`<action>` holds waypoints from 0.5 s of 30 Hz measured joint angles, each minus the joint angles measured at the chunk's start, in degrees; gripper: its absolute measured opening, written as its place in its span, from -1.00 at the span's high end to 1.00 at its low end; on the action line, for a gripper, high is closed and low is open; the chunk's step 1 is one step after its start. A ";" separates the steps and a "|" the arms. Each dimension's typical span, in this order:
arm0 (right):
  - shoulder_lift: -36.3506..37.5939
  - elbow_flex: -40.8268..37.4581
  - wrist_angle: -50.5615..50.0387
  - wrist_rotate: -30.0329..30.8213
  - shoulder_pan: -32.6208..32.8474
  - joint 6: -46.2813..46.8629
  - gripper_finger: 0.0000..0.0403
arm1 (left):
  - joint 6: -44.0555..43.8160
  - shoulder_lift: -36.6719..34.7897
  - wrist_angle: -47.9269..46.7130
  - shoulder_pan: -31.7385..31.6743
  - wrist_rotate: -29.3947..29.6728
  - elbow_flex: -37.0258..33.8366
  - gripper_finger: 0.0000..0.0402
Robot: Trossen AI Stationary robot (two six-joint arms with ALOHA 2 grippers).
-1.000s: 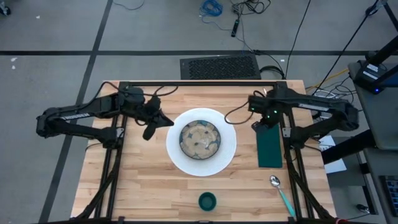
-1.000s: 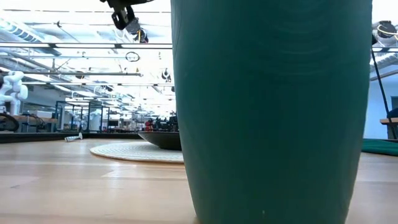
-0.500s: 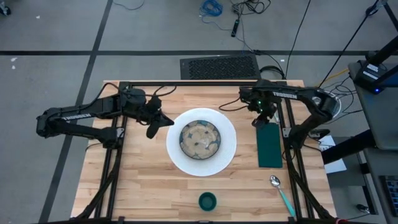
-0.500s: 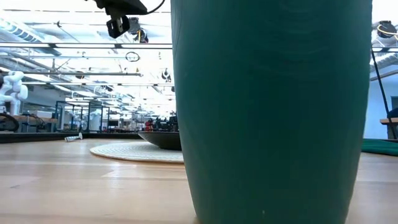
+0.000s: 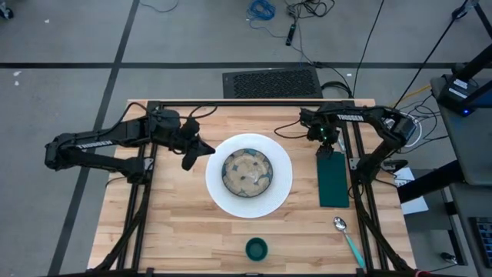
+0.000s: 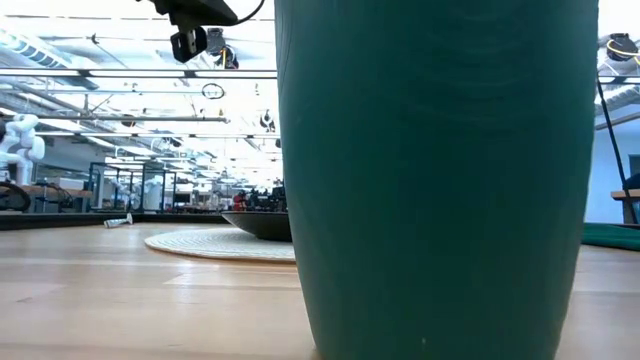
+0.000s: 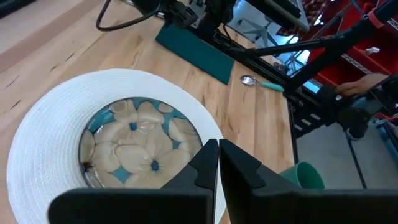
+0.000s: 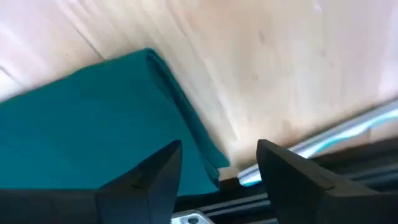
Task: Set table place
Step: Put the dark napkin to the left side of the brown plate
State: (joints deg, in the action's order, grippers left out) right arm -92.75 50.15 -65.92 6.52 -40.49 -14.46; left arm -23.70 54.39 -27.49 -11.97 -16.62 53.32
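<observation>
The right hand (image 5: 326,138) hangs with its fingers (image 8: 146,180) spread and holding nothing, just over the far end of the dark green napkin (image 5: 333,180). That napkin lies flat on the desk (image 5: 177,231) beside the white plate (image 5: 219,196), on its right. The step looks like coming down to grip at the napkin's far end, so I'd lower that hand straight down before closing it; a sideways drag could catch the folded edge and skew the cloth.

The left hand (image 5: 187,158) is pinched shut on nothing, poised above the desk just left of the plate. The speckled bowl (image 5: 247,171) sits in the plate's middle. At the near edge, the small green cup (image 5: 256,248) stands below the plate, and the teal-handled spoon (image 5: 347,238) lies near the right corner, below the napkin. Another silver and teal utensil, likely a fork or knife, lies by the napkin's far right corner, so the setting seems unfinished.
</observation>
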 joint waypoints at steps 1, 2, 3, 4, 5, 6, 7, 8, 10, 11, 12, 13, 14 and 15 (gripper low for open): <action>0.00 -0.32 0.38 -0.62 0.00 -0.78 0.04 | 0.00 0.00 0.00 0.00 0.00 0.00 1.00; 0.00 -0.64 0.71 -0.87 0.00 -1.21 0.05 | -0.02 0.00 -0.02 0.00 0.00 0.00 1.00; 0.00 -0.98 0.93 -0.85 0.02 -1.59 0.06 | -0.02 0.00 -0.04 0.00 0.00 0.00 1.00; 0.02 -1.42 1.09 -0.89 0.07 -1.92 0.06 | -0.02 0.01 -0.05 0.00 0.00 0.00 1.00; 0.04 -1.93 1.31 -0.95 0.07 -2.13 0.07 | -0.02 0.00 -0.06 0.00 0.00 0.00 1.00; 0.04 -2.50 1.64 -1.30 0.07 -2.42 0.08 | -0.02 0.00 -0.07 0.00 0.00 0.00 1.00; 0.05 -3.21 2.29 -1.86 0.07 -2.78 0.09 | -0.02 0.00 -0.07 0.00 0.13 0.00 1.00; 0.07 -3.94 3.38 -2.00 0.07 -2.87 0.10 | -0.02 0.00 -0.07 0.00 0.39 0.00 1.00; 0.07 -5.36 5.77 -2.09 0.07 -3.01 0.12 | -0.02 0.00 -0.07 0.00 0.85 0.00 1.00; 0.11 -6.03 6.52 -2.34 0.09 -3.00 0.13 | -0.02 0.00 -0.07 0.00 1.05 0.00 1.00; 0.28 -6.68 7.18 -2.44 0.09 -3.00 0.15 | -0.02 0.00 -0.07 0.00 1.27 0.00 1.00; 0.37 -7.32 7.63 -2.54 0.09 -3.00 0.18 | -0.04 0.00 -0.08 0.00 1.65 0.00 1.00; 0.41 -7.79 7.97 -2.59 0.09 -3.00 0.21 | -0.04 0.00 -0.09 0.00 2.05 0.00 1.00; 0.46 -8.12 8.20 -2.62 0.11 -3.00 0.26 | -0.02 0.00 -0.09 0.00 2.37 0.00 1.00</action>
State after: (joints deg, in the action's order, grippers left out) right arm -92.29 42.03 -57.72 3.90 -40.38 -17.45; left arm -23.73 54.39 -27.57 -11.97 -14.25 53.32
